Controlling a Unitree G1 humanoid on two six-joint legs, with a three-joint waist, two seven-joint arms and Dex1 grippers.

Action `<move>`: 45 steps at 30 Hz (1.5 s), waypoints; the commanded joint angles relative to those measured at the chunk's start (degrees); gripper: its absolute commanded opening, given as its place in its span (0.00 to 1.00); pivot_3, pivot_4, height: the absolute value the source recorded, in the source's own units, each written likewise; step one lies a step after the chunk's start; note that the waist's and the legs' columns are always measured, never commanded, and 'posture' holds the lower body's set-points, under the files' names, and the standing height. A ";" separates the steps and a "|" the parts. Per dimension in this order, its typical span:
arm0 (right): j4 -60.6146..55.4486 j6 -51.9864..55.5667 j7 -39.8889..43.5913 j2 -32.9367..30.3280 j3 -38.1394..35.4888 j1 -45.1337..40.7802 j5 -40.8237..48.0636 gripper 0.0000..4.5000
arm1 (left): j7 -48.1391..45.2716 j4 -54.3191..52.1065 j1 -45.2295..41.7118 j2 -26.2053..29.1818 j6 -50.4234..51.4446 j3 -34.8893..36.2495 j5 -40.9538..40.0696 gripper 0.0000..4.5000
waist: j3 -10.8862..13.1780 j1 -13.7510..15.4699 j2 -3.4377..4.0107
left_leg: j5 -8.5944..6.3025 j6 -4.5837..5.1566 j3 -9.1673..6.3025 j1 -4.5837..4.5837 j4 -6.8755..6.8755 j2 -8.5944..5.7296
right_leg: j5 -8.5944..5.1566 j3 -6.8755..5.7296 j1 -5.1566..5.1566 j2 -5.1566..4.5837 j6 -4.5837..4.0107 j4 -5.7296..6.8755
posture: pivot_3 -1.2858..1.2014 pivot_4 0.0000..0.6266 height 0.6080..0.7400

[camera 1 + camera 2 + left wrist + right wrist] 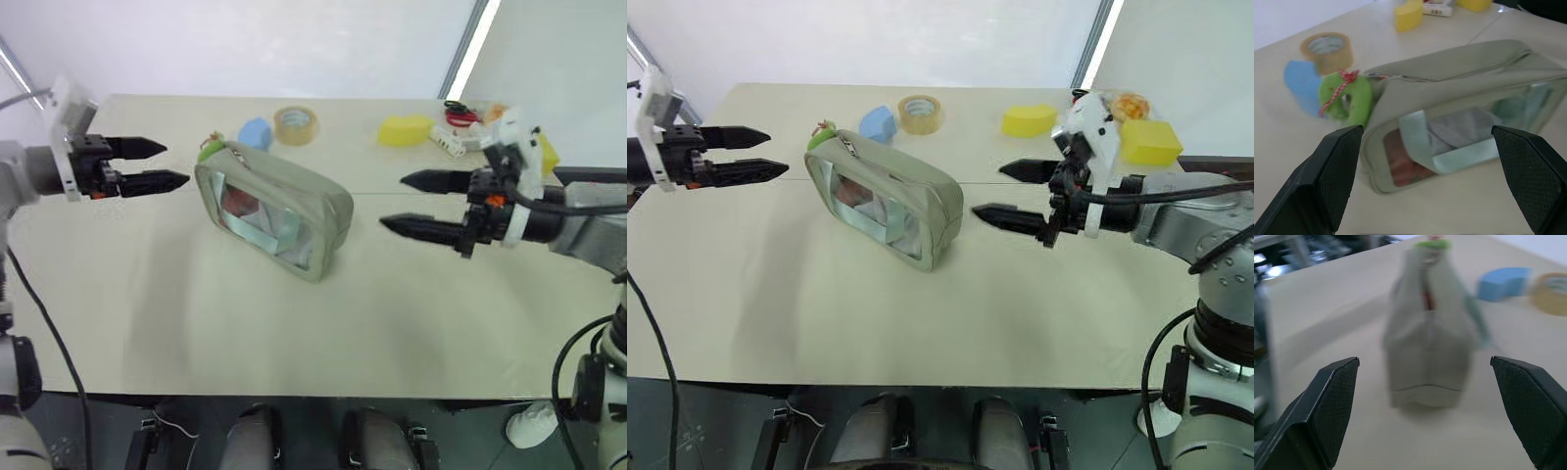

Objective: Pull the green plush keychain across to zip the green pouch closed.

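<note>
The pale sage-green soft fabric pouch with a clear plastic window [274, 215] stands on its long edge near the middle of the beige table [196, 333], set at a slant, and the small lime-green fuzzy keychain tied with red-and-white string [1344, 95] hangs at its far-left end, just beside a blue block [256, 132] and near a roll of tan tape [296, 124]. The left tool [157, 164] hovers left of the pouch with its black fingers spread and nothing between them; the right tool [416, 204] hovers off the pouch's near-right end, likewise spread wide and empty. The main risk, as I judge it, is that the pouch is light and unbraced: a pull on the charm would likely drag or topple the whole bag instead of running the zipper unless the other tool pins it first. The charm is small and soft, so a pinch may slip off or catch only the string. A reach to the charm could also knock the blue block.
</note>
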 commanded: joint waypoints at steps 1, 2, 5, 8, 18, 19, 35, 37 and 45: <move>-0.80 -0.55 -2.14 -0.08 1.86 -1.88 1.06 0.99 | -0.18 -1.28 -2.18 0.98 -0.93 0.32 0.09 1.00 | 0.00 -0.04 -0.01 | -0.01 0.01 0.00 -0.02 0.00 0.00 | 0.00 0.00 -0.01 0.00 0.00 -0.01 | 0.52 0.24 1.00; -0.28 -0.60 -3.18 0.49 2.12 -2.12 1.08 0.99 | 0.22 -1.06 -2.12 1.01 -1.58 0.30 0.70 1.00 | 0.01 -0.10 -0.01 | 0.00 0.01 0.01 -0.07 0.00 -0.01 | 0.00 0.00 -0.07 0.00 0.00 0.00 | 0.52 0.24 1.00; 0.44 -1.53 -4.30 0.75 3.31 -2.91 1.12 0.99 | 0.53 -0.13 -2.14 1.30 -2.92 0.31 1.85 1.00 | 0.01 -0.15 0.00 | 0.00 0.00 0.05 -0.17 0.00 -0.01 | 0.00 0.01 -0.23 0.00 0.01 0.06 | 0.52 0.24 1.00; 0.71 -3.66 -4.45 -0.05 5.10 -3.53 -0.32 0.99 | 1.07 0.20 -2.85 1.10 -3.04 0.76 1.95 1.00 | 0.01 -0.16 0.00 | 0.01 -0.01 0.07 -0.17 0.02 0.00 | 0.00 0.01 -0.25 0.00 0.01 0.08 | 0.52 0.24 1.00; 2.34 -8.72 -13.19 10.02 15.26 -9.52 -7.21 0.99 | -2.30 -7.62 -0.99 1.77 4.69 0.75 -3.31 1.00 | 0.01 -0.25 0.00 | 0.02 -0.02 0.07 -0.32 0.04 0.02 | 0.00 0.02 -0.41 0.01 0.01 0.30 | 0.52 0.24 1.00; 1.86 -9.46 -13.58 10.72 17.11 -9.10 -8.36 0.99 | -2.65 -8.53 -0.95 1.73 5.18 0.60 -3.76 1.00 | 0.01 -0.17 0.00 | 0.02 -0.02 0.06 -0.37 0.09 0.02 | 0.00 0.01 -0.42 0.01 0.01 0.30 | 0.52 0.24 1.00; 5.95 -29.03 -1.03 3.26 35.61 -8.12 -29.97 0.01 | -0.45 -9.78 0.46 0.47 2.93 0.19 -3.06 1.00 | 0.02 -0.23 0.01 | 0.01 -0.02 0.00 -0.47 0.17 0.01 | 0.00 0.01 -0.50 0.02 0.01 0.25 | 0.52 0.24 1.00; 7.84 -34.21 2.17 -0.58 35.58 -8.35 -34.05 0.01 | -0.10 -9.94 1.34 0.27 2.40 0.27 -2.90 1.00 | 0.02 -0.11 0.01 | 0.01 -0.02 0.03 -0.49 0.18 0.01 | 0.00 0.01 -0.51 0.02 0.01 0.27 | 0.52 0.24 1.00; 15.49 -46.58 7.89 -3.06 35.40 -8.17 -42.50 0.01 | 0.54 -9.80 1.02 -0.67 1.47 -0.16 -2.89 1.00 | 0.02 -0.24 0.01 | 0.01 -0.02 0.04 -0.49 0.18 0.02 | 0.00 0.01 -0.52 0.02 0.01 0.18 | 0.52 0.24 1.00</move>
